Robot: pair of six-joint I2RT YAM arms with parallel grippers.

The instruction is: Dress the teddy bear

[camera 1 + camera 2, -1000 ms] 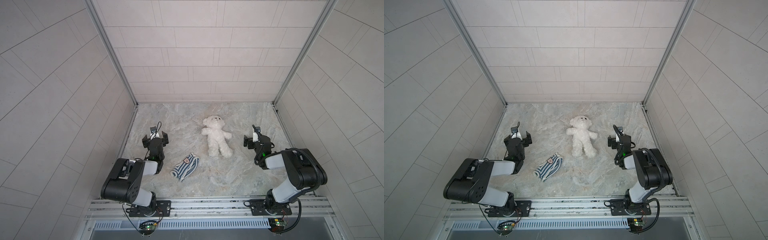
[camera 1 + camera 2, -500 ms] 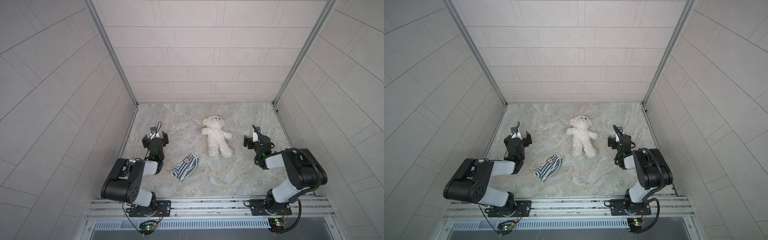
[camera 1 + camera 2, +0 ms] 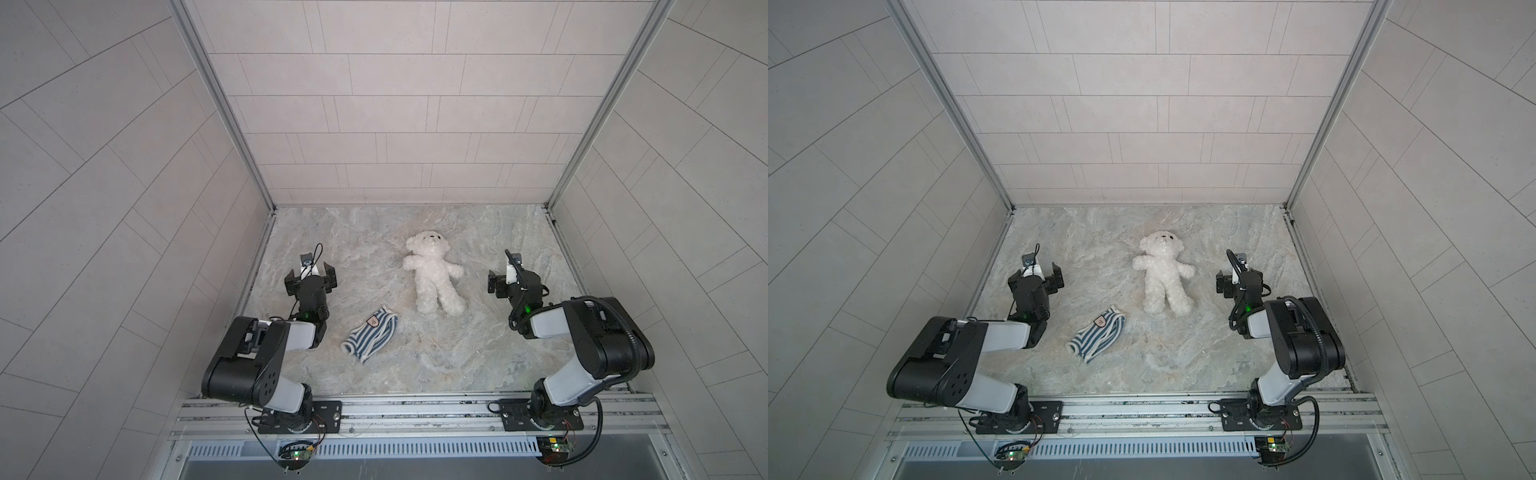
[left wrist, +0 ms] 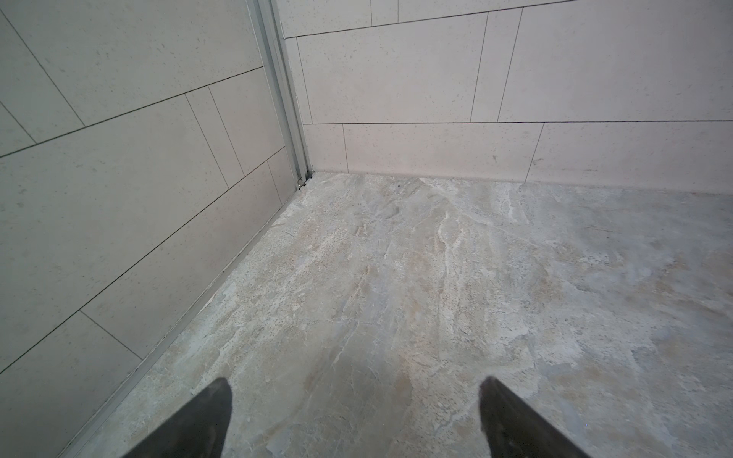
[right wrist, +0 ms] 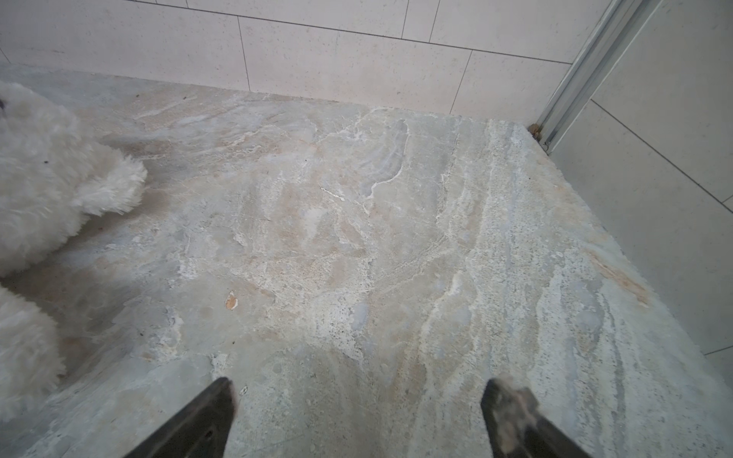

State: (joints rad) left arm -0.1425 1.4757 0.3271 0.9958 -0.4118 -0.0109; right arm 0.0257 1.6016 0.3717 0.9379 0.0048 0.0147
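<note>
The teddy bear (image 3: 434, 272) (image 3: 1165, 276) is white and fluffy and lies on its back mid-table, head toward the back wall. Its arm and side show at the edge of the right wrist view (image 5: 35, 190). A small blue-and-white striped shirt (image 3: 370, 338) (image 3: 1098, 334) lies crumpled nearer the front, left of the bear. My left gripper (image 3: 311, 276) (image 3: 1036, 277) (image 4: 355, 386) rests low on the left, open and empty, apart from the shirt. My right gripper (image 3: 513, 278) (image 3: 1239, 280) (image 5: 357, 386) sits right of the bear, open and empty.
The marble tabletop (image 3: 415, 365) is boxed in by tiled walls at the back and both sides, with metal corner posts (image 4: 285, 99) (image 5: 587, 67). Both arm bases stand on an aluminium rail (image 3: 415, 409) along the front edge.
</note>
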